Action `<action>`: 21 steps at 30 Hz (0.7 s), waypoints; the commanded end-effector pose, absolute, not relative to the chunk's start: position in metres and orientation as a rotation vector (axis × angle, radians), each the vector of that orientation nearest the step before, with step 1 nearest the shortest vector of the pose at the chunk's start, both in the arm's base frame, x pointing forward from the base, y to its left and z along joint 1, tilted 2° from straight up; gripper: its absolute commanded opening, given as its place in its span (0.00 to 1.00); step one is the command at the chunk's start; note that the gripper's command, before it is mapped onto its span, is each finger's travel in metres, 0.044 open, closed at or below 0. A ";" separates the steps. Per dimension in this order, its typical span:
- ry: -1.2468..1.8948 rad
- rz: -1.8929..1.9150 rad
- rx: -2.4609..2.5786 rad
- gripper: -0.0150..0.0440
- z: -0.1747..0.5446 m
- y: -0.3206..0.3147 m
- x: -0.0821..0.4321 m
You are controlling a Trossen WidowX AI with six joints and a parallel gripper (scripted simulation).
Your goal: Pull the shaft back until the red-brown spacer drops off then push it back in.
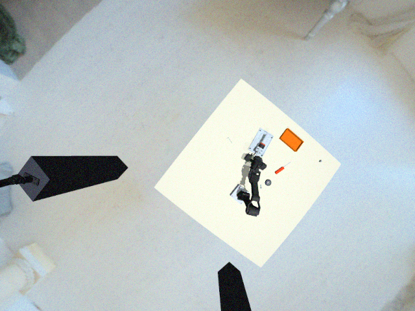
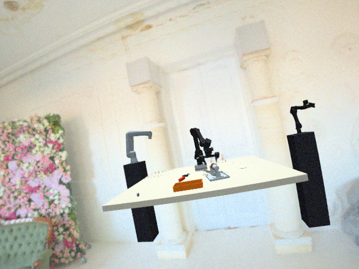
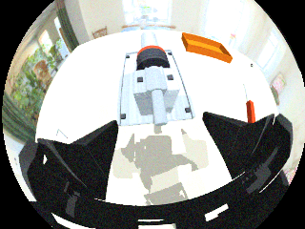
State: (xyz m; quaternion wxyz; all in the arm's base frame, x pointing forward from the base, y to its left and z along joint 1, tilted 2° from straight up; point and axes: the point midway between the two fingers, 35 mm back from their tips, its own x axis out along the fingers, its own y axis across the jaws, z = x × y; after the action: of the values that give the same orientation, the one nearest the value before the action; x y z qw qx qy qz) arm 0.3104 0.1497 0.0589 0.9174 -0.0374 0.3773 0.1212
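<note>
The grey base plate (image 1: 254, 142) (image 2: 223, 176) (image 3: 183, 97) carries the shaft assembly. In the wrist view, the light grey shaft (image 3: 158, 107) sticks out of a grey block (image 3: 153, 78) towards me. Behind that block are black rings (image 3: 152, 60), then the red-brown spacer (image 1: 262, 144) (image 3: 151, 49), still on the assembly, with a grey rounded part (image 3: 149, 38) behind it. Gaps between the rings are too small to tell. My gripper (image 1: 253, 157) (image 3: 162, 119) is open and empty, with its fingers spread on either side of the near shaft end's line, short of the plate.
An orange tray (image 1: 283, 133) (image 2: 188, 186) (image 3: 205, 55) stands right of the plate in the wrist view. A red-handled screwdriver (image 1: 279, 170) (image 2: 182, 179) (image 3: 251, 111) lies nearer on that side. A dark round object (image 1: 268, 182) lies beside the arm. A thin bent wire-like piece (image 1: 229, 139) lies left.
</note>
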 end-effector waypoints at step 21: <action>0.784 0.252 -0.083 1.00 0.035 0.154 0.329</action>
State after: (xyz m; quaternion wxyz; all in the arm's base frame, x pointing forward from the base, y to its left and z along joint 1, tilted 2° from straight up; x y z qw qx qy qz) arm 0.3296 0.1539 0.0380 0.9175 -0.0381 0.3773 0.1201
